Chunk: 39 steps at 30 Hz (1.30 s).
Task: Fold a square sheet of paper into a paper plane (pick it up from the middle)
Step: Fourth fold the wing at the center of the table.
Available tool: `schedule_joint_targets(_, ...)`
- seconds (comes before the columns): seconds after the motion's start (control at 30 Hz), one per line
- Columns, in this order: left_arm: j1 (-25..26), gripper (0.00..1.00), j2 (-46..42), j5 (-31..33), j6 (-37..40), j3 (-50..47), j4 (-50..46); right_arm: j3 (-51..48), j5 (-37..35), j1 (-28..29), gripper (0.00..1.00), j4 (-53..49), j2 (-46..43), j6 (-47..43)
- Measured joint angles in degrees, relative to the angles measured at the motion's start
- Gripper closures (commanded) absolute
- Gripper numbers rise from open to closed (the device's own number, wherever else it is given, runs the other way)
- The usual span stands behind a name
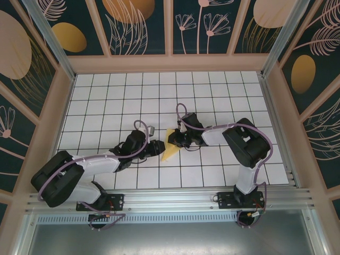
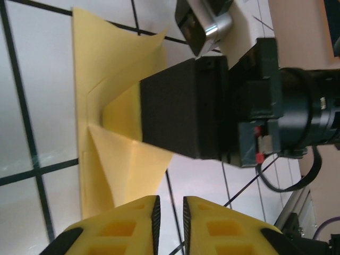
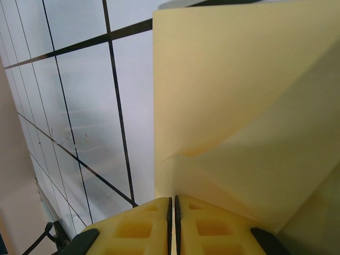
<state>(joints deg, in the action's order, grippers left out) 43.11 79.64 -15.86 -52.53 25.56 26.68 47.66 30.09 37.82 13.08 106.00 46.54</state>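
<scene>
Right gripper [image 3: 173, 199]: clamping down on the paper [image 3: 223, 95], pads squeezing together with barely a hairline slit left and the yellow sheet rising straight up off the tips. Left gripper [image 2: 170, 201]: sitting a touch apart, showing a thin gap between the pads with nothing in it, moving along at the left edge of the paper [image 2: 119, 164]. Touching it or not, can't tell.

Going big to small now, looking down from the top camera. Boxing everything in: dark walls [image 1: 138, 26] with leaf and flower prints. Sitting inside those: a white gridded table [image 1: 106, 95]. Running along the near side: a metal rail [image 1: 175, 197] carrying both bases. Stretching in low from the left: the left arm [image 1: 90, 167]. Bending over and pointing back leftward: the right arm [image 1: 241, 143]. Meeting roughly mid-table, a bit toward the near side, with the left gripper [image 1: 159, 147] and right gripper [image 1: 172, 139] facing each other almost tip to tip.

Lying right between them on the table: the paper [image 1: 171, 153], pale yellow, already partly folded, looking like a little wedge from above. Seeing, from the left wrist, the black right gripper [image 2: 154, 111] coming in from the right and biting a raised flap, with triangular folds fanning out on either side of it. Also spotting sharp creases, one running diagonally across the sheet in the right wrist view.
</scene>
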Motion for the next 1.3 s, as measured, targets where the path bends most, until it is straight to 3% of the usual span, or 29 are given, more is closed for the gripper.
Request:
schedule_joint_targets(0.53, 0.00, 0.85, 12.48, -4.35, 0.11, 4.28, 2.40, 0.00, 0.02, 0.00, 0.86, 0.02, 0.00, -0.17)
schedule_joint_targets(1.03, -0.17, 0.86, 13.64, -6.23, -4.61, -3.48, 11.30, 0.00, 0.04, 0.00, 0.86, 0.02, 0.04, -0.17)
schedule_joint_targets(1.3, -0.26, 0.88, 11.91, -6.05, -4.33, -3.93, 8.59, 0.00, 0.04, 0.00, 0.86, 0.02, 0.07, -0.17)
